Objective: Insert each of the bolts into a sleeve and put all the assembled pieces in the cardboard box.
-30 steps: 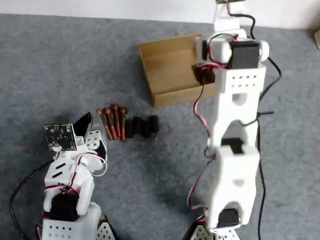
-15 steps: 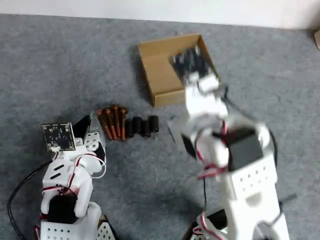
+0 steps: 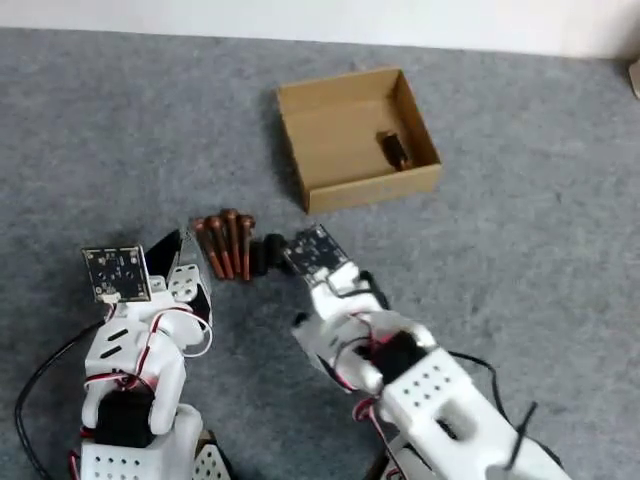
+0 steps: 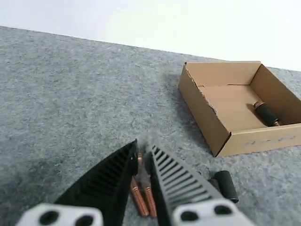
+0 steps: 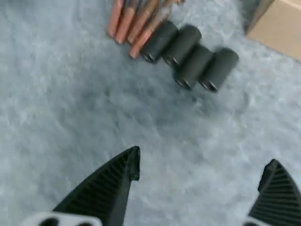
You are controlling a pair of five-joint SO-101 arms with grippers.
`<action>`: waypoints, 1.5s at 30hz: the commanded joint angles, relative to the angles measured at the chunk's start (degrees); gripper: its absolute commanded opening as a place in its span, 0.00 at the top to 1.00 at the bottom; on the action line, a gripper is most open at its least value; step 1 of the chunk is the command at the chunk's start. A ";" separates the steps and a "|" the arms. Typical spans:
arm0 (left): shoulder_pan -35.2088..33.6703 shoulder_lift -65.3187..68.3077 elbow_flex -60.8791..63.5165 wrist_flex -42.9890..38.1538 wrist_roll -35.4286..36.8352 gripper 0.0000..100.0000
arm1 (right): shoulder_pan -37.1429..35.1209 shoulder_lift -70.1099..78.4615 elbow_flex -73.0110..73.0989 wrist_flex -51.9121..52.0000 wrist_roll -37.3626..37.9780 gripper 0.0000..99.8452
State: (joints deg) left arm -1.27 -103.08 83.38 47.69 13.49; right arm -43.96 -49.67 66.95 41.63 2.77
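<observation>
The right arm has swung back from the brown cardboard box (image 3: 370,188). Now the right gripper (image 5: 203,160) hangs over bare table short of the four short black sleeves (image 5: 190,56), its fingers wide apart. One black sleeve with a bolt in it (image 3: 392,149) lies in the box. The thin copper bolts (image 3: 225,245) lie right beside the sleeves on the grey table. The left gripper (image 4: 143,147) sits by the bolts, with just a thin gap between its fingers.
</observation>
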 commanded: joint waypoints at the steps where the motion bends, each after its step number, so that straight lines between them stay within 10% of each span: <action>1: 0.75 -0.40 -2.86 0.18 -0.26 0.95 | -1.27 9.54 -4.44 -7.96 -2.81 0.64; 18: -2.15 -0.40 -2.68 0.09 -0.18 0.95 | 7.78 40.57 -24.92 -13.58 -16.97 0.64; 45: -2.07 -0.48 -2.77 0.09 -0.09 0.95 | 10.15 58.15 -34.33 -17.54 -17.32 0.64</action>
State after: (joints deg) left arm -2.77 -103.08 83.38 47.69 13.58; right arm -35.25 8.35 33.89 21.05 -14.11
